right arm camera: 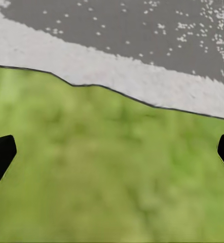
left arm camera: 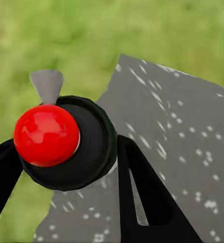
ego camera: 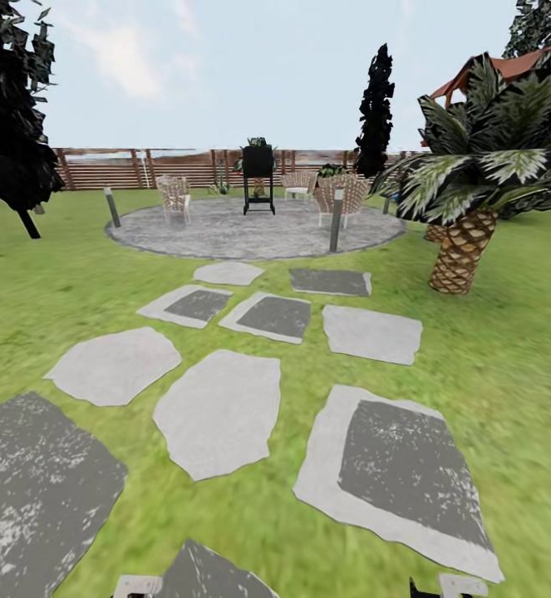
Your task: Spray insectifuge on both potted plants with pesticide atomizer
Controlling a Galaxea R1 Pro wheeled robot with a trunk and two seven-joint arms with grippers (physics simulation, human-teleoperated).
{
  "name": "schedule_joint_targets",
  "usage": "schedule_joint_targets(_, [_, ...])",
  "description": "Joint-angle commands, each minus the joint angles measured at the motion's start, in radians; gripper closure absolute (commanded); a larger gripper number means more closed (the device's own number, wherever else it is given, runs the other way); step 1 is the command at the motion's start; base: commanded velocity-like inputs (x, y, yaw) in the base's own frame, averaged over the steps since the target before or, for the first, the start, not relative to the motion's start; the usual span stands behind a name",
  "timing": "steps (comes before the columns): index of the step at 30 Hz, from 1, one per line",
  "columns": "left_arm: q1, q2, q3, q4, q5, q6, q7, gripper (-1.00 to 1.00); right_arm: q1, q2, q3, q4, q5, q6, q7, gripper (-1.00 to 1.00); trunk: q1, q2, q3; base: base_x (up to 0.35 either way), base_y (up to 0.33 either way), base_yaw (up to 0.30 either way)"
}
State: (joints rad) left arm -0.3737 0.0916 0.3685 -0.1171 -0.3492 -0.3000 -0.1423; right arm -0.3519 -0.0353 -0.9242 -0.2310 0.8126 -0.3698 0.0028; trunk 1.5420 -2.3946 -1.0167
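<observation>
In the left wrist view the pesticide atomizer [left arm camera: 86, 147] has a dark round body, a shiny red ball on top and a grey nozzle. My left gripper [left arm camera: 66, 149] is shut on it, one black finger on each side, above a dark stepping stone [left arm camera: 178, 131] and grass. My right gripper [right arm camera: 114, 152] is open and empty over the lawn, its fingertips [right arm camera: 1, 152] at the picture's edges. The garden [ego camera: 491, 365] stretches ahead in the head view. The potted plants are out of view or too small to tell at this distance.
Grey and white stepping stones [ego camera: 221, 411] lead over the lawn to a round paved patio [ego camera: 250, 228] with wicker chairs [ego camera: 175, 198], a black grill [ego camera: 258, 176] and short bollards [ego camera: 336, 220]. A palm tree [ego camera: 466, 241] stands at the right, a dark tree [ego camera: 9, 124] at the left, a slatted fence [ego camera: 100, 169] behind.
</observation>
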Motion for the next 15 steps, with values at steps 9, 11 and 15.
schedule_joint_targets(9, [-0.001, -0.002, 0.007, 0.001, -0.007, -0.002, -0.005, 1.00, -0.001, 0.000, -0.008, 0.001, 0.010, -0.005, 0.000, -1.00, 0.000, 0.000, -0.001, 0.339, 0.028, 0.000])
schedule_joint_targets(11, [-0.001, -0.002, 0.007, 0.001, -0.007, -0.002, -0.005, 1.00, -0.001, 0.000, -0.008, 0.001, 0.010, -0.005, 0.000, -1.00, 0.000, 0.000, -0.001, 0.336, 0.117, 0.000])
schedule_joint_targets(15, [-0.001, -0.003, 0.007, 0.001, -0.007, -0.002, -0.005, 1.00, -0.001, 0.000, -0.008, 0.001, 0.010, -0.005, 0.000, -1.00, 0.000, 0.000, -0.001, 0.334, 0.133, 0.000])
